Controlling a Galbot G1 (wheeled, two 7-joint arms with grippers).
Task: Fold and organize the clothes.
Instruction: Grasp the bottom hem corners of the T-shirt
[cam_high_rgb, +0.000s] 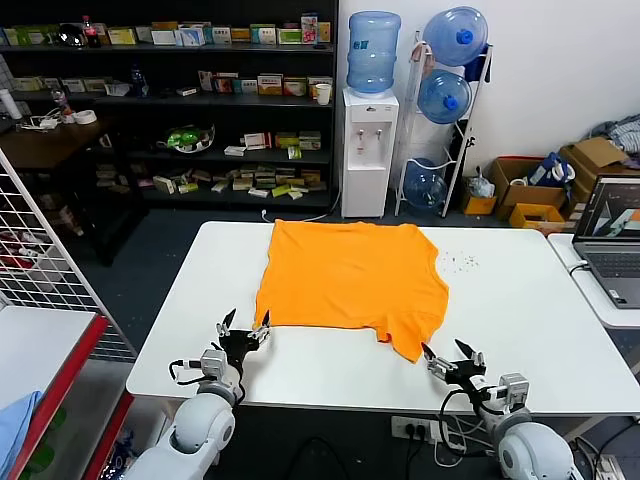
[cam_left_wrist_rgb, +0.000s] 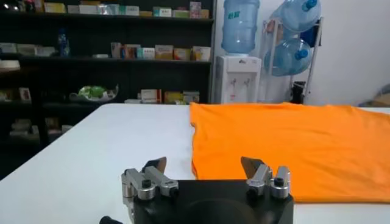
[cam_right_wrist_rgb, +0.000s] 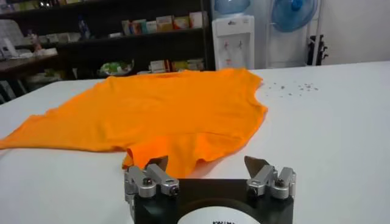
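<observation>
The orange T-shirt (cam_high_rgb: 350, 275) lies spread flat on the white table (cam_high_rgb: 520, 320), its near right corner bunched into a small flap. My left gripper (cam_high_rgb: 245, 327) is open and empty just before the shirt's near left corner; in the left wrist view (cam_left_wrist_rgb: 204, 165) the shirt (cam_left_wrist_rgb: 286, 143) lies just beyond its fingertips. My right gripper (cam_high_rgb: 449, 353) is open and empty, a little short of the flap at the near right corner; in the right wrist view (cam_right_wrist_rgb: 207, 162) the shirt (cam_right_wrist_rgb: 164, 112) begins just past its fingertips.
A laptop (cam_high_rgb: 612, 240) sits on a side table at the right. Small dark specks (cam_high_rgb: 458, 262) dot the table right of the shirt. A wire rack (cam_high_rgb: 40, 260) and a light blue cloth (cam_high_rgb: 15, 425) are at the left. Shelves and a water dispenser (cam_high_rgb: 368, 150) stand behind the table.
</observation>
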